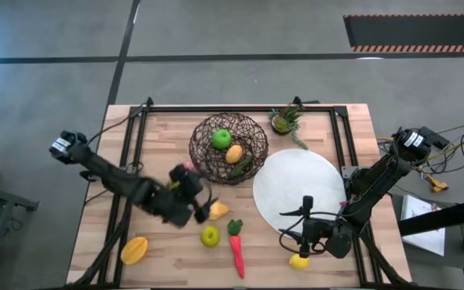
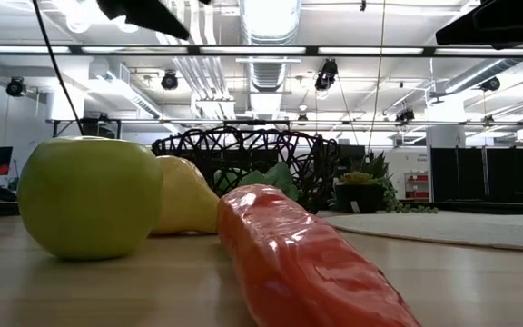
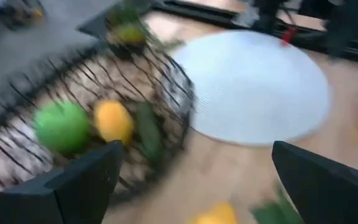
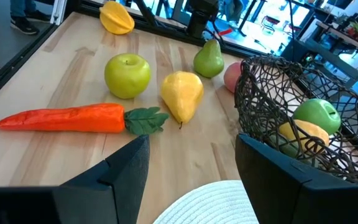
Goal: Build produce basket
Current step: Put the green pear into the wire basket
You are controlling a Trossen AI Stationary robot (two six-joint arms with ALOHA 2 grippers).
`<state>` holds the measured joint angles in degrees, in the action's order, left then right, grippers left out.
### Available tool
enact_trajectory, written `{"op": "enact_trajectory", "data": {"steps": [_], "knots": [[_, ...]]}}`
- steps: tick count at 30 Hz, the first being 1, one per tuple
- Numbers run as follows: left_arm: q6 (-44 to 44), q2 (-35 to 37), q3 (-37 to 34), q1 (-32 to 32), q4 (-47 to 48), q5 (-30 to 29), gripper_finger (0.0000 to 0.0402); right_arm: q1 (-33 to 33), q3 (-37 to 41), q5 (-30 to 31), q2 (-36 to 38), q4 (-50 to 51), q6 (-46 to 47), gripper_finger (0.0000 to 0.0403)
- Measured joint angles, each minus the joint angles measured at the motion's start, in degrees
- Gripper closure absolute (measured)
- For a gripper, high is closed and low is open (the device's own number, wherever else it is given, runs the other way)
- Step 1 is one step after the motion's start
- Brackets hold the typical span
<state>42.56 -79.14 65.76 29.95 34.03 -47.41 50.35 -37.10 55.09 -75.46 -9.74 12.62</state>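
Carrot [image 2: 307,259] and apple [image 2: 89,195] lie nearest, loose on the tabletop [image 1: 176,258].
Left claw [image 1: 190,193] is held spread and empty beside the basket [image 1: 229,148], already holding some produce; it is best lowered squarely over the yellow pear [image 1: 217,211]. Right claw [image 1: 306,242], part-spread, empty, waits near the lemon [image 1: 299,261].

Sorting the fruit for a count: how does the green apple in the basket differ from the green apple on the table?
The basket apple lies inside the basket beside an orange-yellow fruit. The table apple sits on bare wood near the carrot. Both are round and green.
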Motion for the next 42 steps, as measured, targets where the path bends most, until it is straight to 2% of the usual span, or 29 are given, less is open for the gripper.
{"op": "enact_trajectory", "data": {"steps": [4,7,14,19,23,26,34,42], "knots": [[14.7,0.03,-3.95,5.84,3.85,-2.16,0.0008,0.0,0.02,0.0,0.0,0.0,-0.01,0.0179],[27.97,0.29,-7.43,8.45,10.54,-3.71,0.0008,0.0,0.02,0.0,0.0,-0.02,-0.04,0.0179],[57.52,0.55,-12.33,9.55,32.49,-3.82,0.0008,0.0,0.02,0.0,-0.01,-0.02,-0.13,0.0179],[71.58,0.56,-15.25,9.4,42.57,-0.52,0.0008,0.0,0.02,0.0,0.0,0.0,0.21,0.0179],[75.4,0.56,-18.23,9.4,43.29,4.51,0.0008,0.0,0.02,0.0,0.0,-0.02,0.42,0.0179],[75.75,0.56,-20.68,9.4,42.23,6.16,0.0008,0.0,0.02,0.0,0.0,-0.04,0.44,0.0179],[80.21,0.62,-24.27,9.4,41.5,5.72,0.0008,-0.04,0.03,0.0,0.0,-0.04,0.39,0.0179],[76.82,0.61,-24.38,9.39,36.13,4.53,0.0008,-0.02,0.02,0.0,0.0,-0.04,0.31,0.0179]]}}
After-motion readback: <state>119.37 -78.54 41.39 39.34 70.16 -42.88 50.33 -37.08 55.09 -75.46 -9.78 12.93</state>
